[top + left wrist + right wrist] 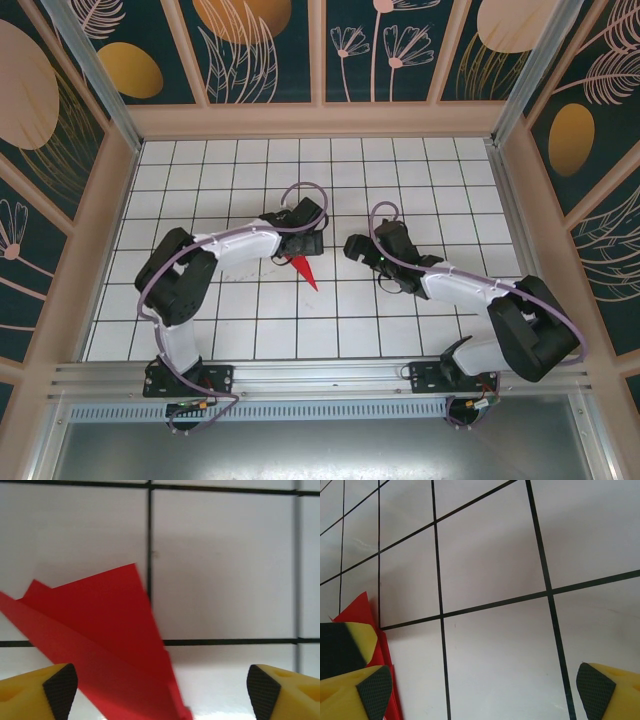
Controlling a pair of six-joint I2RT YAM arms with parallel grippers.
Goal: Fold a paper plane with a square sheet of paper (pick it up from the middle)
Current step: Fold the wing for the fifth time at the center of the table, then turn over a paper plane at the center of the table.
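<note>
We judge the folding to be nearly or fully done: the red sheet no longer reads as a square but as a slim pointed paper plane (304, 271), lying on the gridded counter (420, 180) between the two arms, its sharp tip toward the near edge and its wider end tucked under the head of the left arm (240, 245). From the left wrist we see overlapping red layers with a crease running along the body (100, 630), flat against the white surface. The left jaws stand wide apart over it, one black pad (61, 690) just beside the red edge and the other well off to the side on bare counter; nothing is clamped. The right arm (450, 280) sits just to the right of the plane, its jaws also wide apart and holding nothing, with a corner of red paper (362, 612) showing beside one pad (372, 692) and open grid cells beneath the rest. We cannot tell whether the wings are bent out from the centre ridge or lie flat against it. What seems left, in our view, is at most a last crease or a check of the shape, then drawing both arms clear.
</note>
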